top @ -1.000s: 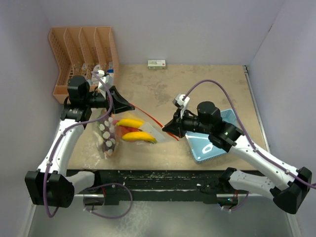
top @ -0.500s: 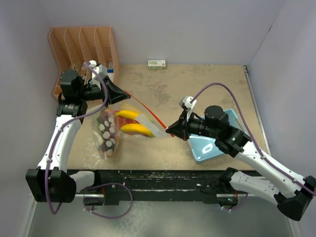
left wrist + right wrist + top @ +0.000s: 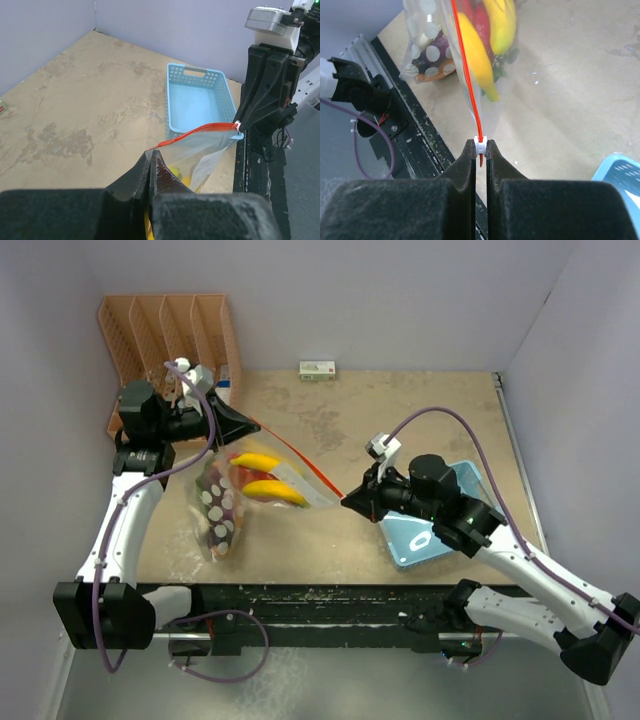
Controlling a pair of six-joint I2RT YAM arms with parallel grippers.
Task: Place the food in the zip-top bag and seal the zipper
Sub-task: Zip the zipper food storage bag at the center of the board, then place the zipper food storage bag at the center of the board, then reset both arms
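Note:
The clear zip-top bag [image 3: 222,508] hangs stretched between my two grippers above the table. Its red-orange zipper [image 3: 300,462] runs taut from one to the other. Yellow banana pieces [image 3: 270,490], a red chili [image 3: 479,22] and other food show inside the bag. My left gripper [image 3: 258,428] is shut on the bag's left mouth corner [image 3: 150,152]. My right gripper [image 3: 345,502] is shut on the white zipper slider [image 3: 480,145] at the right end of the strip. The zipper also shows in the left wrist view [image 3: 197,133].
A light blue plastic basket [image 3: 425,535] sits on the table under my right arm, also in the left wrist view [image 3: 197,100]. An orange slotted rack [image 3: 165,345] stands at the back left. A small white box [image 3: 317,369] lies by the back wall.
Both grippers have drawn apart and the left one has lifted its end of the bag, pulling the zipper strip taut. The left gripper moved back and left, the right gripper moved right. The food has slid lower in the bag.

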